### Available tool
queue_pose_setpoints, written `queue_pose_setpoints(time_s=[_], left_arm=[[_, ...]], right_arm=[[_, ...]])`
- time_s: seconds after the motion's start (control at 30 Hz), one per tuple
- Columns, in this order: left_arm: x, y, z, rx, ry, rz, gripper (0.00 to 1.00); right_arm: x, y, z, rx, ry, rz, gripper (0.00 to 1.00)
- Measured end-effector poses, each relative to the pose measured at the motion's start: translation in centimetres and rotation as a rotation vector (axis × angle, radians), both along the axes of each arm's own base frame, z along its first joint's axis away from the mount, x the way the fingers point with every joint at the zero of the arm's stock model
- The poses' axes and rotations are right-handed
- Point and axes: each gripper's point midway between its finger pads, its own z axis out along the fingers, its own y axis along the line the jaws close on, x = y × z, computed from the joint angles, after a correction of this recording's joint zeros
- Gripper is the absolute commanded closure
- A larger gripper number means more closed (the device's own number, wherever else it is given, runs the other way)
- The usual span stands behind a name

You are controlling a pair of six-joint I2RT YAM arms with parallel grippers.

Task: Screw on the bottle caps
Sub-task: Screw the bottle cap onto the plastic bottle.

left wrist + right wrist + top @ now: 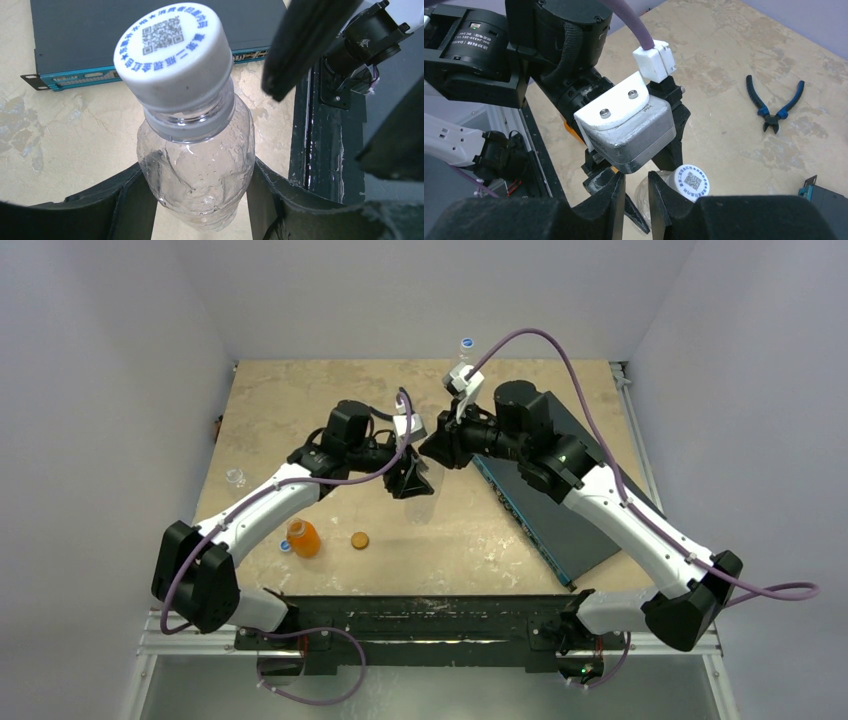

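Cap work at mid-table: the left gripper (195,172) has its fingers clamped around the body of a clear bottle (200,145), neck pointing up toward its wrist camera. A white cap (172,50) with blue print sits on that neck. It looks seated fairly square, but how tight it is I cannot tell. The right gripper (636,177) hangs just beside the cap, jaws partly closed on nothing, clear of the rim. I read this as the tightening step, caught between grips. The next move calls for the right jaws to spread, centre over the cap and close on its rim before any twist, while the left holds the bottle firm. Waiting near the front edge are the orange bottle (304,538), a blue cap (286,546) just beside it, and the orange-brown cap (359,539) nearby.
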Motion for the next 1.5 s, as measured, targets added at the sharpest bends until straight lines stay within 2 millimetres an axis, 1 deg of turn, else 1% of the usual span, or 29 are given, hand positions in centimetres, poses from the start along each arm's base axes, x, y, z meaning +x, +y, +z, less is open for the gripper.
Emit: queue_pose_setpoints(time_s=[0.1, 0.23, 0.4, 0.5, 0.6, 0.67, 0.83, 0.97, 1.07, 1.27, 1.4, 1.5], left_arm=[[0.2, -0.1, 0.2, -0.004, -0.01, 0.003, 1.0], [0.4, -0.1, 0.3, -0.007, -0.019, 0.008, 1.0], [0.5, -0.1, 0.3, -0.006, -0.025, 0.015, 1.0], [0.7, -0.1, 0.3, -0.005, -0.03, 0.019, 1.0], [0.8, -0.1, 0.3, -0.004, -0.033, 0.024, 1.0], [0.8, 0.0, 0.3, -0.003, -0.035, 0.027, 1.0], [0.8, 0.2, 0.3, 0.001, -0.04, 0.035, 1.0], [0.7, 0.3, 0.2, 0.005, -0.043, 0.04, 1.0], [0.7, 0.4, 0.3, 0.003, -0.047, 0.042, 1.0], [0.6, 0.4, 0.6, 0.0, -0.054, 0.042, 1.0], [0.6, 0.4, 0.6, 0.0, -0.054, 0.042, 1.0], [0.6, 0.4, 0.6, -0.001, -0.055, 0.042, 1.0]], right_arm=[[-0.2, 0.0, -0.5, -0.006, 0.009, 0.007, 0.74], [-0.4, -0.2, -0.8, -0.01, 0.016, 0.005, 0.71], [-0.7, -0.4, -0.2, 0.001, 0.006, 0.008, 0.68], [-0.9, -0.5, 0.3, 0.013, 0.003, 0.01, 0.61], [-1.1, -0.8, 0.9, 0.031, 0.001, -0.005, 0.59], [-0.6, -1.3, 1.4, 0.041, -0.008, -0.056, 0.56], [1.2, -2.6, 1.7, 0.056, 0.009, -0.177, 0.41], [2.7, -2.9, 1.2, 0.064, 0.043, -0.225, 0.39], [3.6, -2.9, 0.3, 0.067, 0.083, -0.237, 0.36], [4.0, -2.0, -0.6, 0.087, 0.138, -0.188, 0.33], [3.6, -1.3, -0.5, 0.107, 0.152, -0.146, 0.33], [3.4, -1.1, -0.3, 0.114, 0.155, -0.131, 0.33]])
